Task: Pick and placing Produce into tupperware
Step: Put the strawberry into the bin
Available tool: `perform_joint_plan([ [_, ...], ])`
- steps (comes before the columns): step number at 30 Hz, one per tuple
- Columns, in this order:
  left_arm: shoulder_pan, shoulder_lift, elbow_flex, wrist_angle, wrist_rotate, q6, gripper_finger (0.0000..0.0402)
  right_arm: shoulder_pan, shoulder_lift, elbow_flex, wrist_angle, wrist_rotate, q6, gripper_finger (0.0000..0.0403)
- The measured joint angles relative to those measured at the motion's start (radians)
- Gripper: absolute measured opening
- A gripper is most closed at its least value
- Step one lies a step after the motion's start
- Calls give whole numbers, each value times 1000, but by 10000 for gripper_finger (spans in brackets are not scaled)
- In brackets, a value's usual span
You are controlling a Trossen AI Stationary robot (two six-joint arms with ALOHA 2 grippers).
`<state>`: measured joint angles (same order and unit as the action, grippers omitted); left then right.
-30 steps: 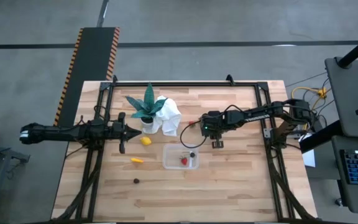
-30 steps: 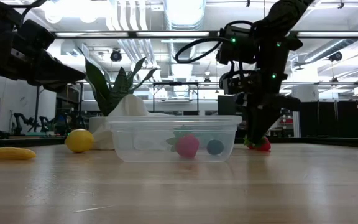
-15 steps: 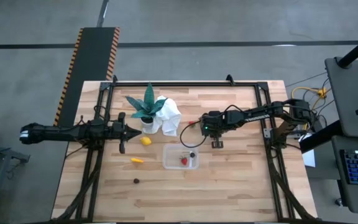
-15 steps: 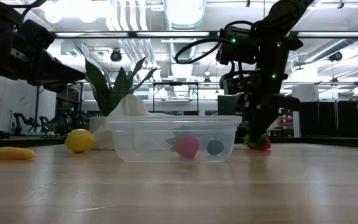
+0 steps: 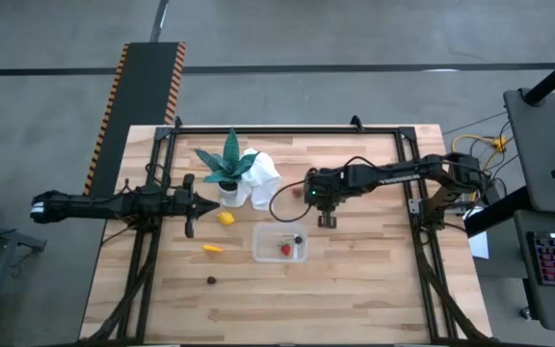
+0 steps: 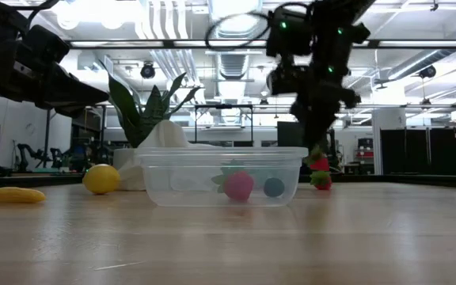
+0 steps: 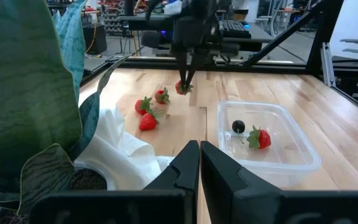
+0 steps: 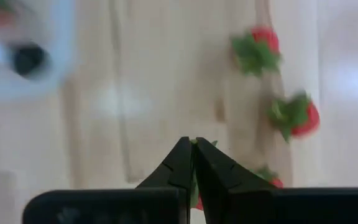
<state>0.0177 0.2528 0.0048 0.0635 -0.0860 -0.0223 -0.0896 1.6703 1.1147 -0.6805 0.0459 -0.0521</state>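
The right gripper point(image 6: 317, 155) has lifted up, pinching a strawberry point(image 6: 318, 163) beside the clear box point(image 6: 222, 176). The left gripper point(image 7: 199, 163) waits, closed.

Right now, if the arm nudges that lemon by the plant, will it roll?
Probably. The lemon looks round and rests on the flat bare table, so a push could send it rolling. Its skin looks smooth, so narrow fingers might slip.

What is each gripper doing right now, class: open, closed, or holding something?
Left gripper: closed, empty, beside the plant.
Right gripper: closed on a strawberry, lifted off the table.
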Motion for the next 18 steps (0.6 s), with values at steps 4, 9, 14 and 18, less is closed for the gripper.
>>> perform_joint_plan([
  [4,0,0,0,1,0,0,0,19,0,62,1,-67,0,9],
  [9,0,0,0,2,0,0,0,54,0,118,14,-109,16,8],
  [14,0,0,0,2,0,0,0,108,0,158,23,-110,51,8],
  [18,0,0,0,5,0,0,0,157,0,174,66,-111,59,8],
])
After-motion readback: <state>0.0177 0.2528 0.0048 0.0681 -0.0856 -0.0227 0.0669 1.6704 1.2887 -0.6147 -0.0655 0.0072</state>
